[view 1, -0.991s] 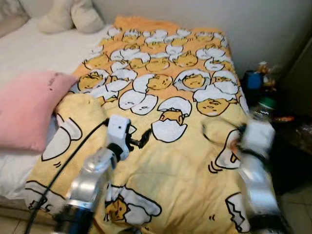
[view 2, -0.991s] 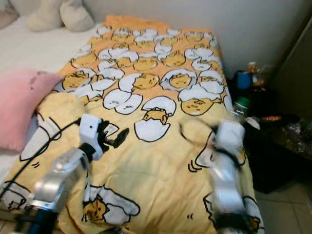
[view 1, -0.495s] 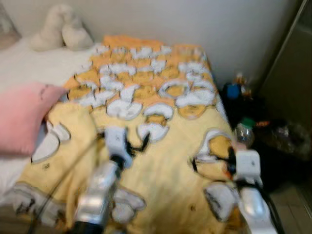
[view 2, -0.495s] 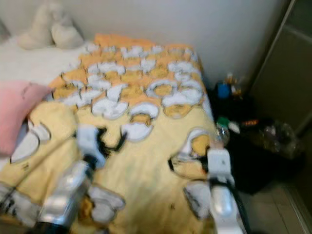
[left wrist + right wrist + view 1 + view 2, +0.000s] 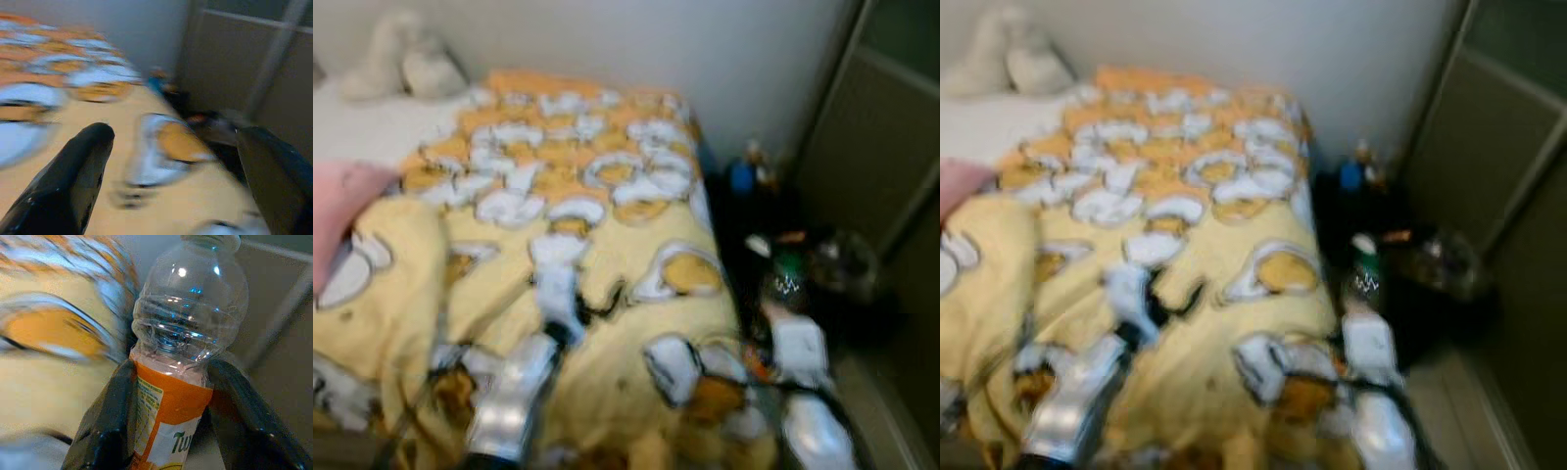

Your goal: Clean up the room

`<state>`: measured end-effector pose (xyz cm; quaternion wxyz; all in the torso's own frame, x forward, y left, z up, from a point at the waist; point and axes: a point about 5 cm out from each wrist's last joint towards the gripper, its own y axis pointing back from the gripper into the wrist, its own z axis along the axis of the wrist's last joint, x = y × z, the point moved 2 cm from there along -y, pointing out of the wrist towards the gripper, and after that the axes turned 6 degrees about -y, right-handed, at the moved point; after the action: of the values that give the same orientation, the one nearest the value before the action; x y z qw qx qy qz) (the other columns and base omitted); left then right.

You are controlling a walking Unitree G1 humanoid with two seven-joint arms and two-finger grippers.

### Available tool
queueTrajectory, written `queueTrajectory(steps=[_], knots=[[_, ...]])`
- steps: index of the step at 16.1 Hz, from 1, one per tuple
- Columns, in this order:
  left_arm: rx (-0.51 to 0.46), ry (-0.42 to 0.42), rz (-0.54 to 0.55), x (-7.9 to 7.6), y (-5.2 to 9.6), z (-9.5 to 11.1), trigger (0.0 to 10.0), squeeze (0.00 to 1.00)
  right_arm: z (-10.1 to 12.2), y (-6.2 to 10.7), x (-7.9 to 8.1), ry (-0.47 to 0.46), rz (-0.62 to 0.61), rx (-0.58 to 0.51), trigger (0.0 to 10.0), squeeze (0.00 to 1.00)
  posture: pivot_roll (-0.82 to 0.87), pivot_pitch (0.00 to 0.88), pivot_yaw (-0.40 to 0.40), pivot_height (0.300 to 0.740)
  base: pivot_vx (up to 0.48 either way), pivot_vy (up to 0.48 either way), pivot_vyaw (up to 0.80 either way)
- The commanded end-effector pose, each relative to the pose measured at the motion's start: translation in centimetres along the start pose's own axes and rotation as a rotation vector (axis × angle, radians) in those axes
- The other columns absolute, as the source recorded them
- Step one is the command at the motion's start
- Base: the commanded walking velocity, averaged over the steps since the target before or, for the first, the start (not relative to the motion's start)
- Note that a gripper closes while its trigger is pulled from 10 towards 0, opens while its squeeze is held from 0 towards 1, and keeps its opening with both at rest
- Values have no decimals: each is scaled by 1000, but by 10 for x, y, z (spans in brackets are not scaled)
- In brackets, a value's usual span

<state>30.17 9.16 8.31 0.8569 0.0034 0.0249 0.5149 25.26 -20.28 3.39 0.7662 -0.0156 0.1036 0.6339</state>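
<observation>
- The right claw point(image 5: 166, 431) is closed on a clear plastic bottle point(image 5: 188, 328), one black finger on each side of the orange label point(image 5: 168, 416), just below the ribbed shoulder.
- In the head views that claw sits at about 4 o'clock, off the near right corner of the bed point(image 5: 372, 108) and above the dark floor beside it; blur softens the bottle there.
- The bottle looks empty: see-through walls, bright glints on the ribs, an orange wrap with a white band and green lettering, and a cap end cut off by the frame edge.
- It should be very light, and thin enough to buckle under a hard squeeze. The smooth label may let it slip or twist, so the grip at the labelled waist under the shoulder looks sensible, with the shoulder serving as a stop.
- The left claw point(image 5: 171, 161) is spread wide and holds nothing; it hangs over the yellow egg-print blanket point(image 5: 597, 176), near 7 o'clock in the head views.
- More clutter lies at about 3 o'clock beside the bed: a blue object point(image 5: 741, 176) among dark things too blurred to name.
- A pink pillow point(image 5: 337, 211) lies at 9 o'clock, and a pale soft toy point(image 5: 401, 64) at 11 o'clock.
</observation>
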Motion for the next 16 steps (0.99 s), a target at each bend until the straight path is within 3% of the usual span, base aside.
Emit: queueTrajectory(steps=[1, 5, 6, 7, 10, 11, 13, 14, 15, 16], knots=[[-4, -28, -8, 4, 2, 3, 10000, 0, 3, -1, -3, -25, -29, -13, 0, 306, 92, 0, 17, 740, 0, -480, 0], [-7, -17, -123, -11, -3, 5, 10000, 0, -15, 8, -16, -81, -132, 88, 0, 349, 65, 0, 37, 740, 0, -480, 0], [23, -20, -143, -11, -2, 0, 10000, 0, -42, 11, -21, -171, -173, 252, 0, 275, 50, 0, 52, 740, 0, 0, 0], [61, -81, -149, -6, -3, -5, 10000, 0, -60, 13, -21, -221, -176, 357, 0, 259, 49, 0, 63, 740, 0, 0, 0], [74, -139, -152, 10, -11, 3, 10000, 0, -73, -2, -23, -259, -196, 447, 0, 0, 56, 6, 101, 740, 0, 0, 0], [72, -148, -165, 10, -12, 5, 10000, 0, -73, -6, -24, -271, -204, 458, 0, 0, 60, 15, 111, 740, 0, 0, 0], [102, -196, -312, 3, -11, 9, 10000, 0, -79, -18, -20, -319, -198, 550, 0, 0, 104, 58, 151, 740, 0, 0, 0], [144, -188, -423, -10, -11, 5, 10000, 0, -84, -19, -20, -324, -197, 605, 3020, 0, 114, 63, 155, 740, 0, 0, 0], [179, -185, -551, -26, -8, 3, 10000, 0, -86, -21, -19, -322, -190, 635, 3608, 0, 118, 71, 155, 740, 0, 0, 0], [209, -190, -684, -41, -2, 3, 10000, 0, -86, -22, -17, -313, -179, 650, 2902, 0, 125, 80, 159, 740, 0, 0, 0]])
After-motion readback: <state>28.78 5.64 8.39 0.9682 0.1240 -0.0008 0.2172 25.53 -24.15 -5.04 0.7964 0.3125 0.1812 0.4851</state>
